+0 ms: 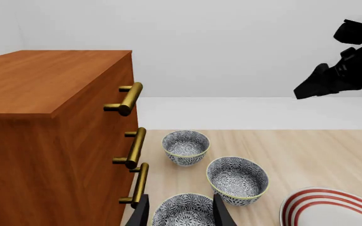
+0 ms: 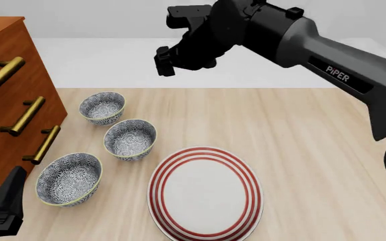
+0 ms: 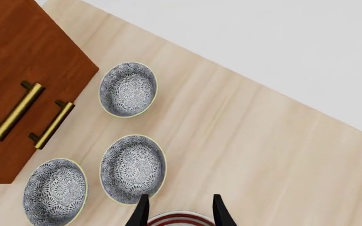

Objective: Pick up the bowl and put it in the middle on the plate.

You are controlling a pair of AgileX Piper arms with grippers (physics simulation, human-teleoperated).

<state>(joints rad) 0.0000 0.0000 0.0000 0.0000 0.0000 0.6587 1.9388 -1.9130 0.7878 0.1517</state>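
Three alike blue-grey patterned bowls stand in a row beside the drawers: a far bowl [image 2: 101,107], a middle bowl [image 2: 130,139] and a near bowl [image 2: 69,178]. To their right lies the white plate [image 2: 205,193] with red rings. My left gripper [image 1: 182,215] is low and open, its fingers on either side of the near bowl [image 1: 182,209] as the wrist view shows it. My right gripper [image 3: 179,212] hangs open high above the table, over the plate's rim [image 3: 181,218], holding nothing. The middle bowl [image 3: 133,168] lies just beside it.
A wooden drawer cabinet [image 2: 5,100] with brass handles [image 1: 130,98] stands close along the left of the bowls. The right arm [image 2: 327,55] reaches across the upper part of the front view. Bare wooden table [image 2: 313,150] spreads right of the plate.
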